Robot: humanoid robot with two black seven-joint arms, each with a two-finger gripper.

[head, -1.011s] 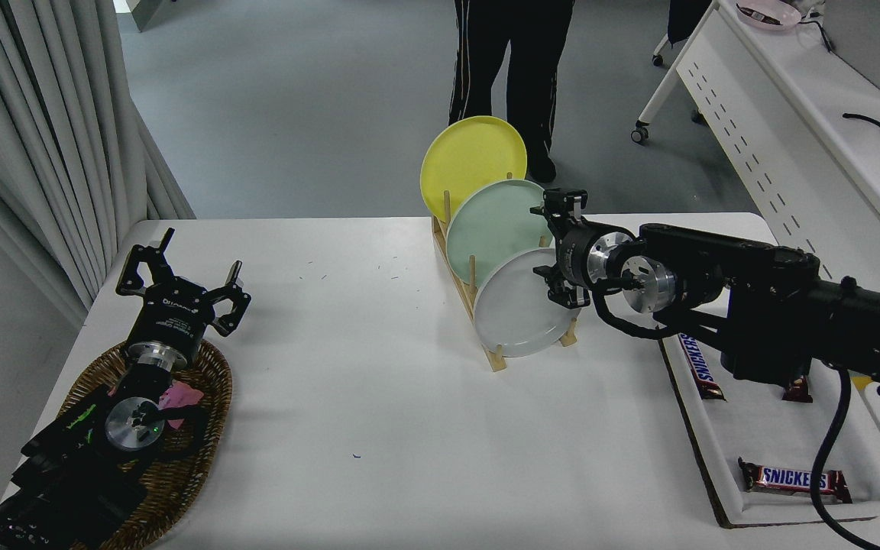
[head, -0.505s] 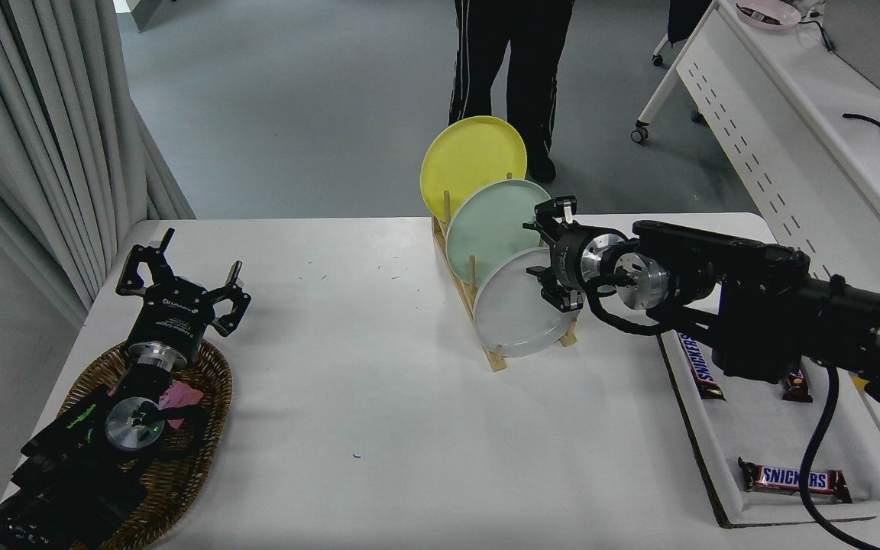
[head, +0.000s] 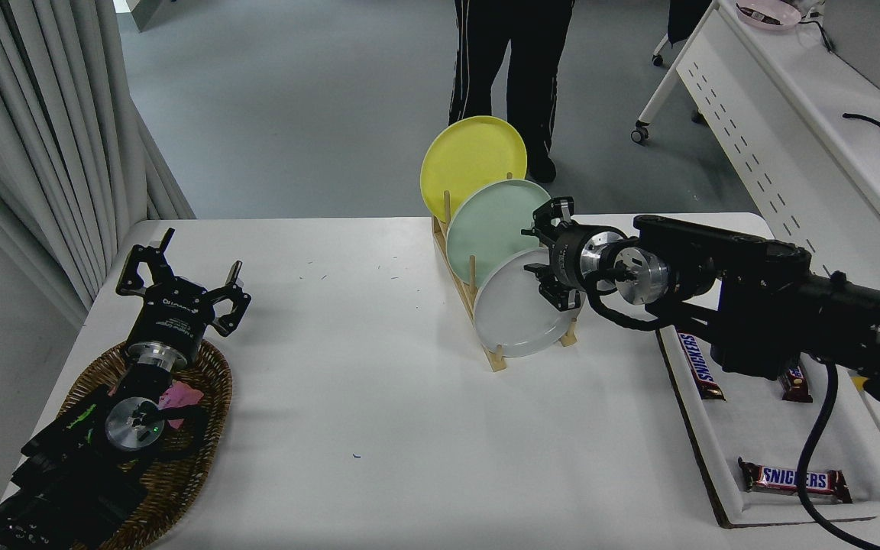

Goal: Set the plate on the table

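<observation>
The light grey plate (head: 515, 315) stood on edge in the nearest slot of the wooden rack (head: 486, 336), just right of the desk's (head: 348, 382) middle, with the mint green plate (head: 490, 225) and yellow plate (head: 470, 156) behind it toward 12 o'clock. The right gripper (head: 545, 256) reached in from 3 o'clock, fingers spread at the grey plate's upper right rim. The left gripper (head: 180, 279), fingers spread, lay parked at 8 o'clock over a wicker basket (head: 203, 428).

Person (head: 512, 69) (legs only) cropped above

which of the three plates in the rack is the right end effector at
The light grey plate, frontmost in the rack; the right end effector is at its upper right rim.
</observation>
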